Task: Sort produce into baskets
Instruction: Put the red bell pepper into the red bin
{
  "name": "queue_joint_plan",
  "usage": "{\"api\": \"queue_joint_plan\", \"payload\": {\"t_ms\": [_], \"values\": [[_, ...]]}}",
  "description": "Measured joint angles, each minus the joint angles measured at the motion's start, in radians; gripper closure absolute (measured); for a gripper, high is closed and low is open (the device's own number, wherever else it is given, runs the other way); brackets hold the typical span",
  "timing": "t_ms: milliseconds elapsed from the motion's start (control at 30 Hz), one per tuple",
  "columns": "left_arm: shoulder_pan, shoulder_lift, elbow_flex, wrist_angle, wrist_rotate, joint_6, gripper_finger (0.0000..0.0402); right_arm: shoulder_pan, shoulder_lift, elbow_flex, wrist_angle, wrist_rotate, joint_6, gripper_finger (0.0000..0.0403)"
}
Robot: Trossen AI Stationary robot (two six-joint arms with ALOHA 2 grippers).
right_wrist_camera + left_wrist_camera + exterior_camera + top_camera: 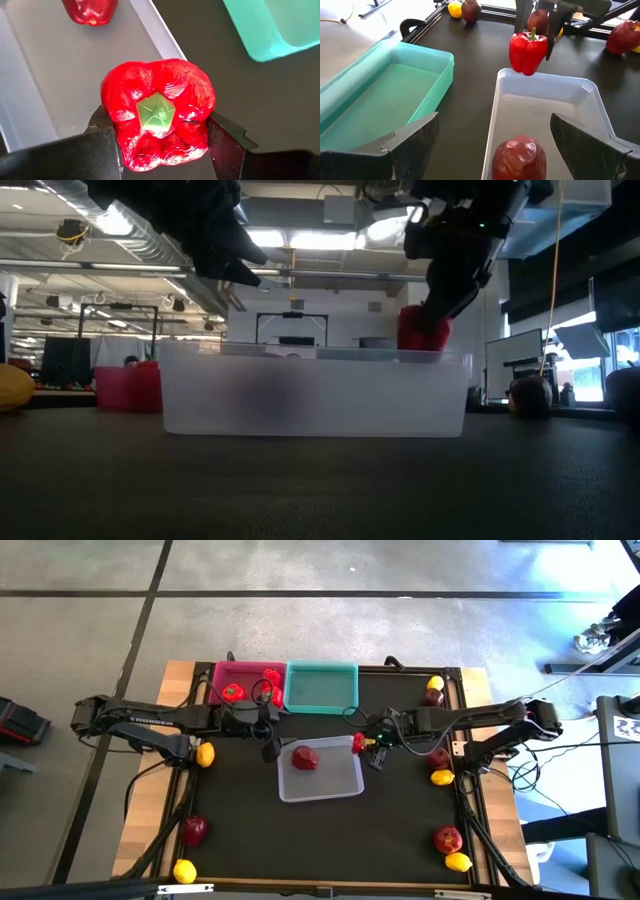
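Note:
My right gripper [368,745] is shut on a glossy red bell pepper [159,112], which hangs over the far right corner of the translucent basket [340,785]. A dark red apple [305,757] lies in that basket. My left gripper [270,747] is open and empty at the basket's left side; in its wrist view its gap [495,120] looks over the apple [520,157]. The pink basket [225,675] holds red peppers [270,685]. The teal basket [320,687] stands beside it at the far edge. My right gripper pinches the pepper between its two fingers [107,145], on two opposite sides of its body [197,132] near the stem end. The fingers come from above, pointing down. The pepper hangs upright, green stem [534,35] up, lifted above the basket's rim [545,77].
Loose produce lies on the dark mat: a lemon [205,754], an apple [194,830] and a lemon [184,871] on the left; lemons [435,683] [441,777] [458,862] and apples [440,757] [448,838] on the right.

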Motion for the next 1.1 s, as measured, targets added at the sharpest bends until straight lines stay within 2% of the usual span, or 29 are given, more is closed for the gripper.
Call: {"api": "queue_joint_plan", "payload": {"t_ms": [467, 733, 833, 1100], "values": [[0.0, 0.003, 0.0, 0.001, 0.0, 0.005, 0.0025, 0.0, 0.013, 0.004, 0.02, 0.015, -0.011, 0.0246], [-0.005, 0.003, 0.0, 0.0, 0.0, -0.005, 0.0025, 0.0, 0.006, 0.13, -0.042, 0.022, -0.038, 0.0246], [-0.018, -0.014, 0.0, 0.001, 0.0, -0.013, 0.0025, 0.006, 0.007, 0.139, -0.01, -0.029, -0.037, 0.0246], [-0.047, -0.104, 0.0, -0.044, 0.0, -0.031, 0.0025, 0.067, 0.015, 0.141, 0.049, -0.023, -0.017, 0.0246]]}}
